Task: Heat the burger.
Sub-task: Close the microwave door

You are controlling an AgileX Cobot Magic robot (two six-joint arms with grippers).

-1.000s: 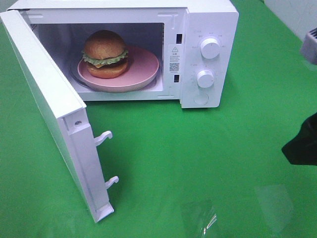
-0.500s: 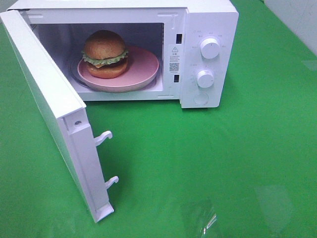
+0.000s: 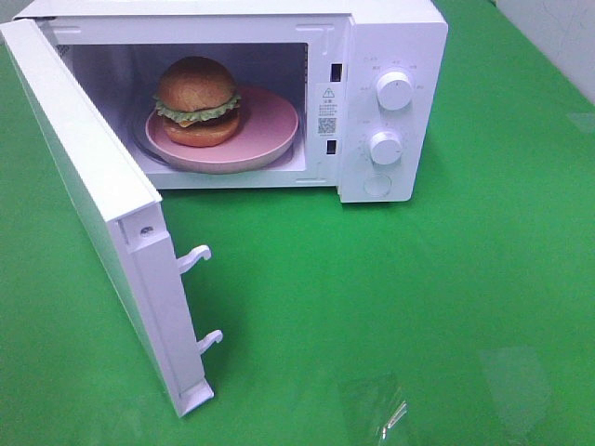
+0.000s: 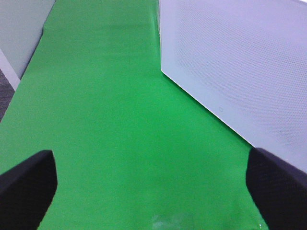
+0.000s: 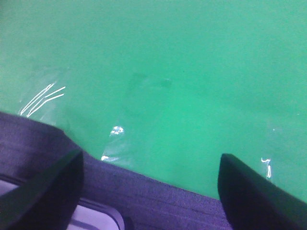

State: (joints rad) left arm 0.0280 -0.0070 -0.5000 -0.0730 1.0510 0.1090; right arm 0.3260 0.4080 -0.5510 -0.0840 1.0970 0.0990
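One white microwave is standing on one green table. One door is hanging on it, and two little hooks, a top hook and a bottom hook, are sticking out of the door. Two round knobs, a top knob and a bottom knob, are sitting above one round button. One burger is lying on one pink plate. One left gripper is showing two dark fingers, and one right gripper is showing two dark fingers too

The rear of the burger is hidden; lettering on the microwave is illegible.
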